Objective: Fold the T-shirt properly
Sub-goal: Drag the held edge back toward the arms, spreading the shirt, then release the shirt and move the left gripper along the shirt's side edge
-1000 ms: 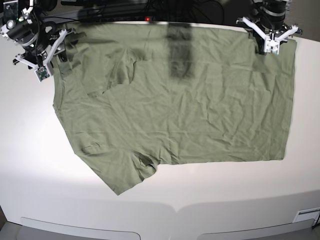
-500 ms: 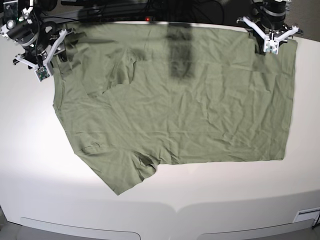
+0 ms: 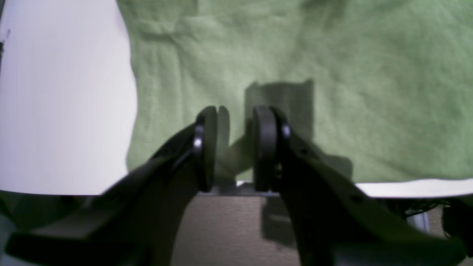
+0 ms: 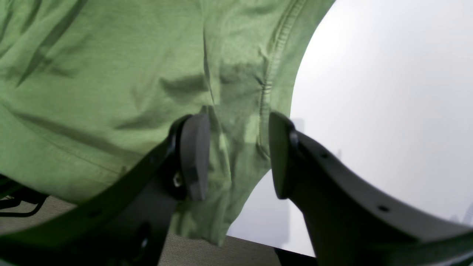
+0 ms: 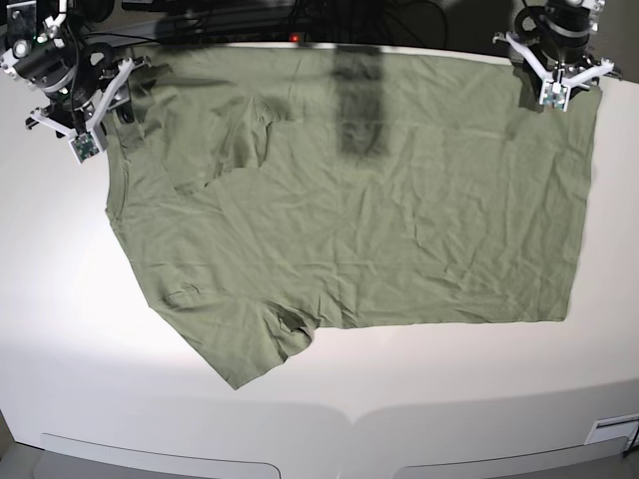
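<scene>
The olive-green T-shirt (image 5: 349, 220) lies spread and wrinkled on the white table (image 5: 319, 389), with one sleeve pointing to the front left. In the base view my left gripper (image 5: 551, 92) sits at the shirt's far right corner. The left wrist view shows that gripper (image 3: 240, 147) nearly closed, with the T-shirt (image 3: 369, 92) seen flat through the narrow gap at the table's back edge. My right gripper (image 5: 100, 120) is at the far left corner. Seen from the right wrist, it (image 4: 238, 155) stands apart astride the hemmed edge of the T-shirt (image 4: 92, 74).
The table's back edge runs just behind both grippers, with dark equipment and cables (image 5: 300, 15) beyond it. A dark shadow band (image 5: 359, 100) crosses the shirt's far middle. Bare table lies in front of and beside the shirt. A small white label (image 5: 611, 431) sits at the front right.
My left gripper has shifted right and slightly forward, and the shirt's far right corner has stretched outward with it. The right gripper has stayed put.
</scene>
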`<state>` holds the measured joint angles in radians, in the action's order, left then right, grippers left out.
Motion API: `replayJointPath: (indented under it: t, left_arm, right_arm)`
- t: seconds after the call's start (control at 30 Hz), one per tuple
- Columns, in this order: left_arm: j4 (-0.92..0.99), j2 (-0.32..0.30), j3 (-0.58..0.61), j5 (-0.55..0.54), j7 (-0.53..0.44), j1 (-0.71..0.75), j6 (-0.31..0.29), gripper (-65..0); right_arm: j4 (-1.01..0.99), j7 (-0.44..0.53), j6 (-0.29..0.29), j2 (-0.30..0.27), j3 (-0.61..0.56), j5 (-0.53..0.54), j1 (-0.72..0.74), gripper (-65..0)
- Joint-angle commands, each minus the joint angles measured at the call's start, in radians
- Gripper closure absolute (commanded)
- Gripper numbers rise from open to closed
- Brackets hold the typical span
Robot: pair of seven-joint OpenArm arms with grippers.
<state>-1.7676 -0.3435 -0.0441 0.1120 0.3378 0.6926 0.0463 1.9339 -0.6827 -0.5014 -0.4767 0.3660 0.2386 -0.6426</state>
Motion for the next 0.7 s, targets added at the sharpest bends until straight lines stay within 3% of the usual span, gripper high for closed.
replayJointPath:
  t: [0.0,0.13,0.27,0.4,0.53,0.67]
  left_arm:
    - [-0.019,-0.009,-0.002,0.004,-0.017,0.005,0.008,-16.5]
    - [-0.048,-0.006,-0.002,0.004,-0.039,0.005,0.022,-16.5]
    - [-0.104,-0.006,-0.002,0.004,-0.108,0.005,0.148,-16.5]
    - [-0.164,-0.006,-0.002,0.005,-0.091,0.005,0.263,-16.5]
    - [-0.196,-0.007,-0.002,0.062,0.019,-0.024,0.245,-16.5]
    - [-0.196,-0.036,-0.002,0.069,0.110,-0.111,0.118,-16.5]
  right_arm:
    - [0.019,0.013,0.008,-0.013,0.008,0.005,-0.001,-26.3]
    - [0.019,0.017,0.008,-0.013,0.008,0.005,0.000,-26.3]
    - [0.019,0.071,0.008,-0.013,0.008,0.005,0.000,-26.3]
    - [0.019,0.123,0.008,-0.013,0.008,0.004,0.000,-26.3]
    - [0.019,0.142,0.006,-0.011,0.008,0.002,0.019,-26.3]
    - [0.019,0.096,0.006,0.014,0.008,0.010,0.111,-26.3]
